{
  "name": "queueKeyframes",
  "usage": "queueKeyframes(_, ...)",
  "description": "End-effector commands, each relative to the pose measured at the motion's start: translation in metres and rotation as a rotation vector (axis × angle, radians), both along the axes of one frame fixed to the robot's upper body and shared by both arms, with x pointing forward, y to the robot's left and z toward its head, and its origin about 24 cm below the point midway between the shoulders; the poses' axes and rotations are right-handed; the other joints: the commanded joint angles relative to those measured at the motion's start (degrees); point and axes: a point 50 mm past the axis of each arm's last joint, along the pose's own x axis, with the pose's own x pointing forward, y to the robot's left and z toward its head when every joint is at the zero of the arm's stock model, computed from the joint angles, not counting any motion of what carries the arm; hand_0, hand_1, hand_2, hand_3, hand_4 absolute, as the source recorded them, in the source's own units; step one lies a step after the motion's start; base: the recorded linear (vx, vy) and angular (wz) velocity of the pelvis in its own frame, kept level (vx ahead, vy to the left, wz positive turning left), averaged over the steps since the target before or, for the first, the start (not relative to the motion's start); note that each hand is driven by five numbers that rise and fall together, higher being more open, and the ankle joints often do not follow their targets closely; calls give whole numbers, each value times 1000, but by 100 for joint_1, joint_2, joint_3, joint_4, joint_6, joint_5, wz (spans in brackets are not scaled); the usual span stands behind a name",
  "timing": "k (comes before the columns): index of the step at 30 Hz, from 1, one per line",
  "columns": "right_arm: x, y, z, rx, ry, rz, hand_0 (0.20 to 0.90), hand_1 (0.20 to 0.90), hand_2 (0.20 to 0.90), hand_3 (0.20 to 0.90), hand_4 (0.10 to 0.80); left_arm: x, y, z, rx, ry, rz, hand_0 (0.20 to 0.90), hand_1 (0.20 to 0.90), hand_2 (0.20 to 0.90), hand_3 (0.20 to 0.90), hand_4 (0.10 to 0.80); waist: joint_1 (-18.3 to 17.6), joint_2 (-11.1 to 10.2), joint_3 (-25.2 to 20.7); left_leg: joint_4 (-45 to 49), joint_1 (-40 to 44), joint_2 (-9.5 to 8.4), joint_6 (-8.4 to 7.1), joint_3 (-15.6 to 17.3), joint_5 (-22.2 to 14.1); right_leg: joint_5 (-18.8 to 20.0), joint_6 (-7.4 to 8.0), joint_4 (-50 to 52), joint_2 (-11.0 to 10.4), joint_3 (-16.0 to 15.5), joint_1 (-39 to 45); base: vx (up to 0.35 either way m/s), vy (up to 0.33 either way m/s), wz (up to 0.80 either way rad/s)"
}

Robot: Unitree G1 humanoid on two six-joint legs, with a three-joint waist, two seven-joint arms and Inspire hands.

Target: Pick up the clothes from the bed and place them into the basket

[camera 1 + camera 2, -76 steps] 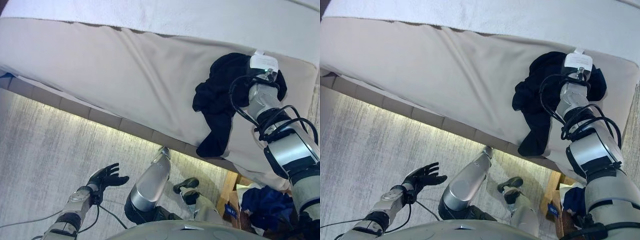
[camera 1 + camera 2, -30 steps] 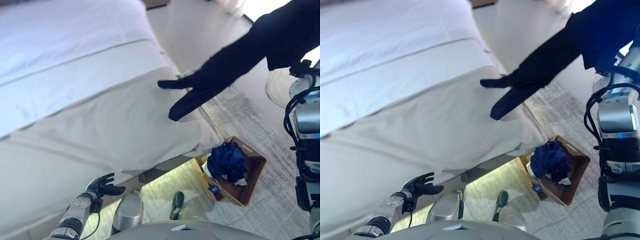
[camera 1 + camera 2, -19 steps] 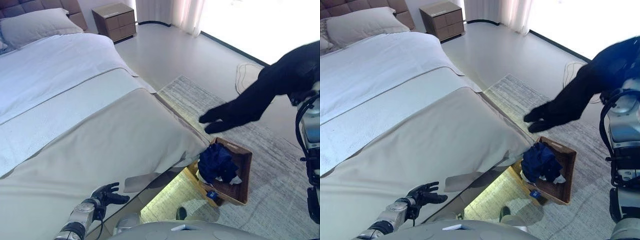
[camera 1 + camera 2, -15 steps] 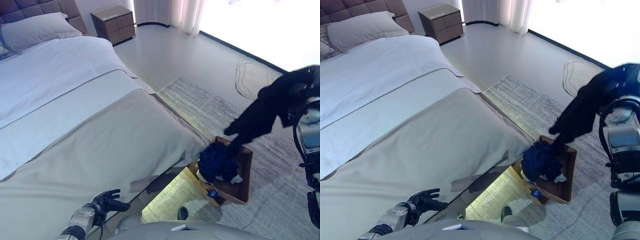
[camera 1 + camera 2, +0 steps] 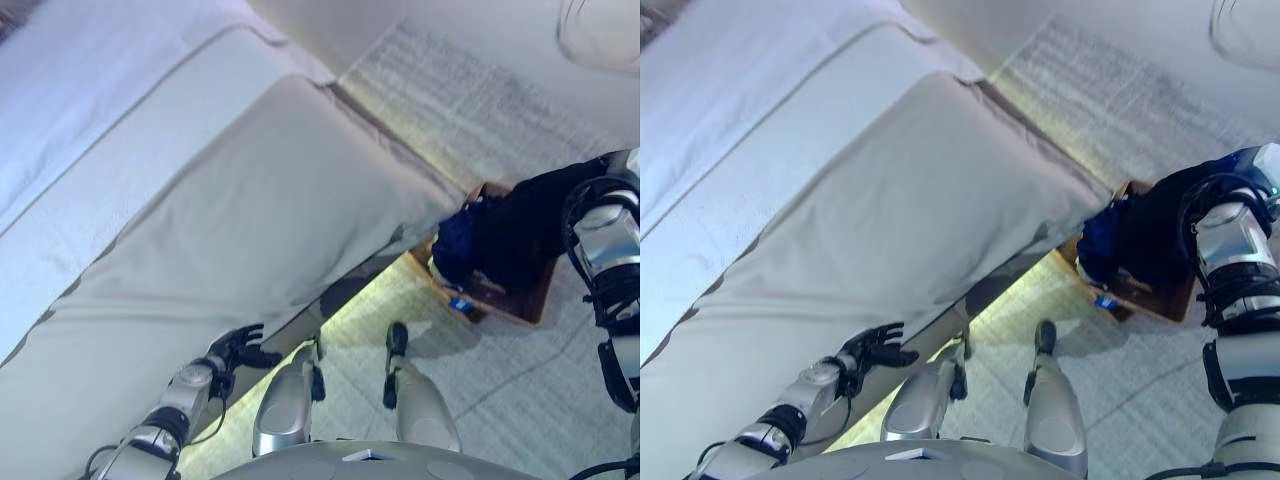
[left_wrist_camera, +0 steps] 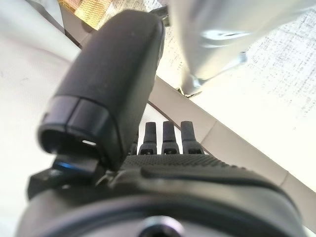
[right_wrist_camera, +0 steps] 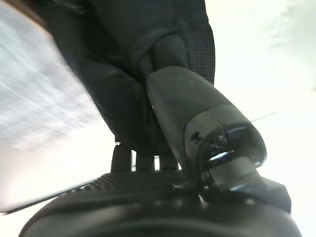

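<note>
Black clothes hang over the brown basket beside the bed, pinched by the right robot hand, left robot hand spread by the bed edge, no readable labels anywhere.

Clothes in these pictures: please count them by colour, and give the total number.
Black garment, held by the right hand over the basket: 1
Dark blue garment, lying in the basket: 1
Clothes on the bed: 0
Total: 2
</note>
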Motion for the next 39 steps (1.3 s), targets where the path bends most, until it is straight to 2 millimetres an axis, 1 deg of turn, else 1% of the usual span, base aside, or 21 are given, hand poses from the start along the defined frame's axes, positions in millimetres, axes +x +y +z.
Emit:
queueKeyframes(1, 3, -4, 49, -148, -38, -41, 900, 900, 900, 900, 800, 14, 19, 18, 26, -91, 28, 900, 900, 900, 900, 800, -160, -283, 141, 822, -222, -392, 73, -240, -1022, -40, -152, -590, 37, -495, 202, -79, -35, -11)
queueKeyframes(3, 1, -8, 44, -149, 16, -60, 900, 900, 900, 900, 800, 17, 19, 21, 25, -104, 28, 900, 900, 900, 900, 800, -172, -237, 213, 781, -260, -390, 62, -233, -981, -31, -155, -569, 46, -486, 124, -45, -26, -3)
queueKeyframes(4, -1, -13, 38, -136, 44, -71, 900, 900, 900, 900, 800, 19, 20, 24, 19, -116, 25, 900, 900, 900, 900, 800, -170, -188, 270, 733, -277, -393, 54, -228, -943, -28, -157, -548, 50, -485, 69, -42, -20, 0)
queueKeyframes(7, -2, -16, 33, -111, 67, -67, 900, 900, 900, 900, 800, 22, 22, 29, 10, -134, 24, 900, 900, 900, 900, 800, -176, -156, 334, 655, -279, -393, 32, -207, -896, -20, -154, -540, 52, -516, 23, -14, -7, 0)
queueKeyframes(9, -2, -16, 31, -99, 29, -41, 900, 900, 900, 900, 800, 20, 22, 28, 0, -135, 27, 900, 900, 900, 900, 800, -197, -148, 346, 625, -236, -392, 12, -182, -897, -28, -161, -528, 46, -543, 25, 2, 26, -2)
queueKeyframes(12, 1, -6, 30, -58, -78, 48, 900, 900, 900, 900, 800, 12, 22, 23, -9, -124, 32, 900, 900, 900, 900, 800, -244, -181, 296, 584, -110, -382, -13, -119, -929, -51, -156, -518, 34, -574, 84, 26, 68, -1)
queueKeyframes(15, -6, 0, 14, -7, -145, 132, 900, 900, 900, 900, 800, -1, 22, 14, -16, -86, 52, 900, 900, 900, 900, 800, -326, -275, 121, 523, 153, -350, -36, -1, -1017, -102, -144, -517, -1, -638, 255, 78, 118, -4)
queueKeyframes(16, -9, 1, 10, 1, -146, 146, 900, 900, 900, 900, 800, -4, 23, 11, -16, -78, 60, 900, 900, 900, 900, 800, -345, -309, 83, 528, 207, -347, -37, 19, -1043, -117, -143, -507, -6, -651, 296, 64, 85, -2)
queueKeyframes(21, -30, 0, -26, 54, -120, 166, 900, 900, 900, 900, 800, -20, 29, 1, -16, -22, 97, 900, 900, 900, 900, 800, -406, -551, -230, 560, 577, -353, -26, 126, -1225, -155, -113, -583, -51, -742, 668, 75, 84, 0)
queueKeyframes(24, -41, 7, -61, 152, -94, 175, 900, 900, 900, 900, 800, -32, 29, -7, -17, 26, 100, 900, 900, 900, 900, 800, -405, -727, -450, 596, 780, -372, 1, 147, -1329, -153, -87, -638, -82, -804, 909, 63, 94, -2)
queueKeyframes(25, -48, 12, -79, 214, -86, 187, 900, 900, 900, 900, 800, -37, 29, -11, -14, 49, 98, 900, 900, 900, 900, 800, -403, -778, -546, 569, 874, -378, 17, 150, -1350, -155, -71, -665, -85, -811, 1013, 83, 114, 0)
queueKeyframes(27, -60, 21, -108, 380, -99, 209, 900, 900, 900, 900, 800, -47, 26, -18, -16, 92, 86, 900, 900, 900, 900, 800, -394, -834, -705, 518, 1028, -398, 53, 163, -1375, -150, -40, -722, -95, -816, 1198, 92, 157, -1)
queueKeyframes(29, -74, 36, -147, 622, -98, 193, 900, 900, 900, 900, 800, -58, 24, -26, -16, 149, 73, 900, 900, 900, 900, 800, -419, -871, -906, 436, 1201, -412, 80, 195, -1390, -138, 2, -788, -102, -781, 1388, 127, 191, 0)
queueKeyframes(31, -100, 55, -199, 815, 2, 168, 900, 900, 900, 900, 800, -72, 20, -36, -7, 217, 59, 900, 900, 900, 900, 800, -453, -901, -1140, 282, 1447, -407, 111, 264, -1395, -134, 46, -854, -101, -764, 1603, 171, 165, -5)
queueKeyframes(32, -110, 61, -215, 872, 34, 162, 900, 900, 900, 900, 800, -76, 19, -39, -4, 239, 52, 900, 900, 900, 900, 800, -457, -906, -1214, 218, 1544, -409, 127, 284, -1393, -136, 53, -876, -89, -753, 1685, 168, 151, -7)
queueKeyframes(33, -127, 71, -238, 955, 113, 145, 900, 900, 900, 900, 800, -82, 18, -42, 1, 268, 44, 900, 900, 900, 900, 800, -465, -913, -1329, 107, 1678, -408, 149, 293, -1383, -150, 68, -890, -71, -725, 1789, 157, 152, -3)
queueKeyframes(34, -141, 79, -255, 1027, 167, 130, 900, 900, 900, 900, 800, -87, 17, -45, 6, 288, 41, 900, 900, 900, 900, 800, -471, -912, -1406, -3, 1818, -406, 159, 313, -1372, -167, 77, -910, -47, -718, 1908, 136, 168, 5)
queueKeyframes(35, -152, 85, -267, 1062, 207, 113, 900, 900, 900, 900, 800, -89, 18, -46, 9, 300, 40, 900, 900, 900, 900, 800, -479, -909, -1462, -103, 1914, -414, 176, 315, -1356, -190, 84, -912, -34, -700, 1979, 98, 117, 8)
queueKeyframes(36, -158, 89, -273, 1069, 234, 112, 900, 900, 900, 900, 800, -90, 18, -47, 11, 306, 40, 900, 900, 900, 900, 800, -482, -911, -1491, -150, 1963, -417, 182, 318, -1348, -196, 88, -918, -23, -692, 2020, 83, 131, 9)
queueKeyframes(37, -175, 101, -289, 1092, 316, 110, 900, 900, 900, 900, 800, -92, 18, -49, 16, 319, 42, 900, 900, 900, 900, 800, -489, -912, -1561, -271, 2094, -427, 211, 315, -1337, -223, 96, -924, 2, -665, 2122, 62, 122, 4)
queueKeyframes(39, -189, 110, -300, 1107, 397, 122, 900, 900, 900, 900, 800, -92, 18, -49, 20, 327, 35, 900, 900, 900, 900, 800, -488, -914, -1615, -335, 2168, -452, 248, 258, -1350, -242, 108, -927, 10, -618, 2195, 38, 109, 2)
